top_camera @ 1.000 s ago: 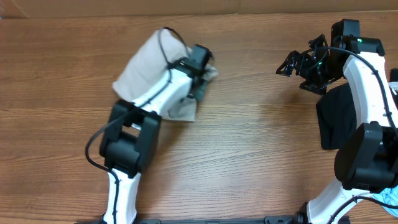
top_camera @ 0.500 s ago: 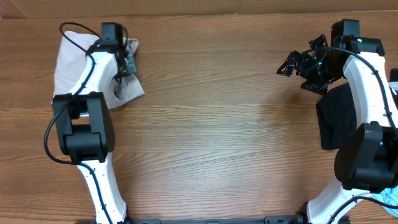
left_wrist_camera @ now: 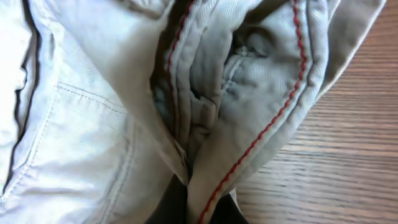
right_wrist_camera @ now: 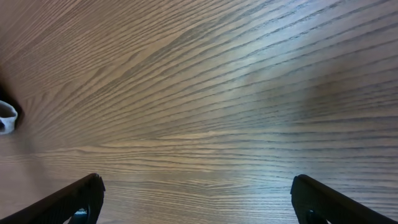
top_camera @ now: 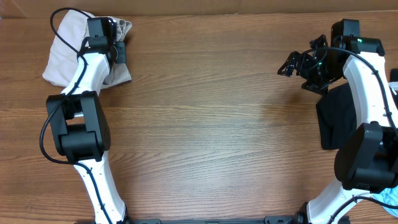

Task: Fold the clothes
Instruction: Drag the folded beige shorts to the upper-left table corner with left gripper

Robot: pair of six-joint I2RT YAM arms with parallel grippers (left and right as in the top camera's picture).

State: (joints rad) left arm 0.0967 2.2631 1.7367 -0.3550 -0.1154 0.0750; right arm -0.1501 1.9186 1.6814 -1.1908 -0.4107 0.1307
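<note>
Left gripper [top_camera: 118, 38]: we find it clamped on the khaki shorts [top_camera: 65, 53], jaws pinched together over a bunched fold. In the left wrist view the cloth [left_wrist_camera: 205, 93] fills nearly the whole picture: layered beige twill, seams in red stitching, a pocket edge at left, wood showing only at lower right. From overhead, the shorts sit as a folded bundle at the far-left corner of the table [top_camera: 211, 124], partly under the left arm [top_camera: 87, 93].

Right gripper [top_camera: 297, 64]: jaws spread wide, nothing between them. Its wrist view shows both dark fingertips [right_wrist_camera: 74, 199] at the bottom corners with bare wood grain between.

Surface: brown wood-grain tabletop, grain running left to right, with a soft sheen near the middle. A black garment [top_camera: 336, 118] lies at the right edge beside the right arm [top_camera: 373, 93]. A pale strip runs behind the far edge of the table.
</note>
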